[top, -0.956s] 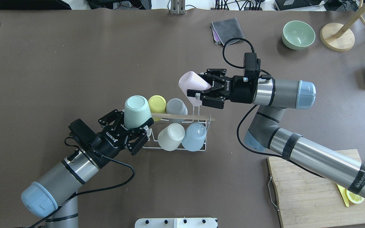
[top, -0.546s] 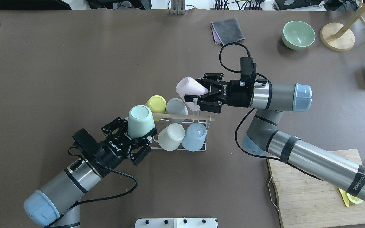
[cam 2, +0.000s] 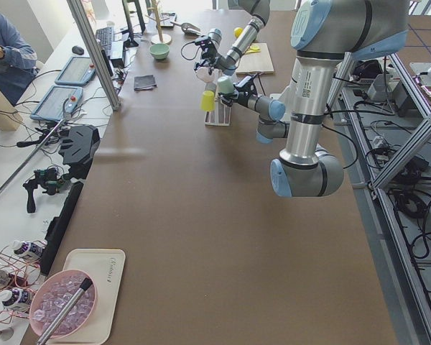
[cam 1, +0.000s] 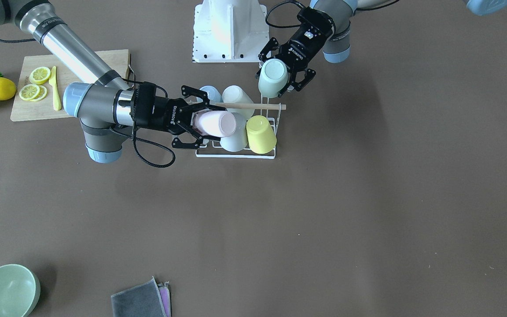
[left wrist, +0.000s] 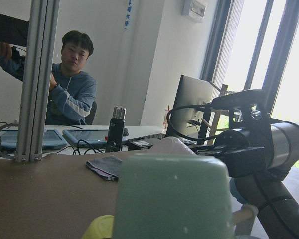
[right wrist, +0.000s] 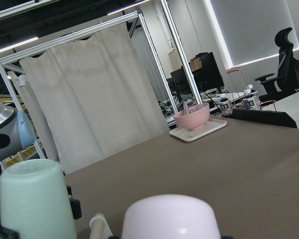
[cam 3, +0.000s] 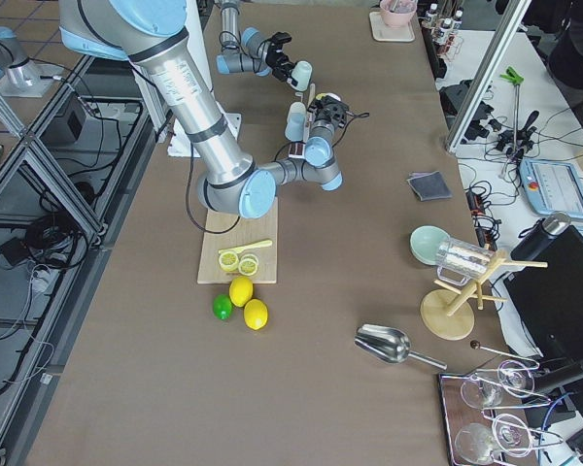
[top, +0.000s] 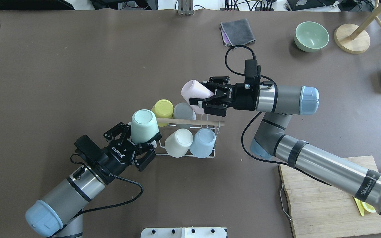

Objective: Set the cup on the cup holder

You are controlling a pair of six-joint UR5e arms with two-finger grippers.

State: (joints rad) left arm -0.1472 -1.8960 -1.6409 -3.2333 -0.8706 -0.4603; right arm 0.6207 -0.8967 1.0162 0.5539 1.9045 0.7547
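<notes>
Left gripper [top: 144,134] opening around inverted mint cup [top: 144,126] at cup holder's [top: 210,123] near-left end; whether it is seated on a prong is unclear. Right gripper [top: 206,94] grasps tilted pink cup [top: 192,92] above holder's far-right corner. Placement step. Next: upend pink cup, lower onto free prong, release.

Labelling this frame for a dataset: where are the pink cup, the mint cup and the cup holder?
pink cup [top: 192,90]: overhead view, its side wall.
mint cup [top: 142,118]: overhead view, its upturned base.
cup holder [top: 190,122]: overhead view, its wooden rod.
</notes>
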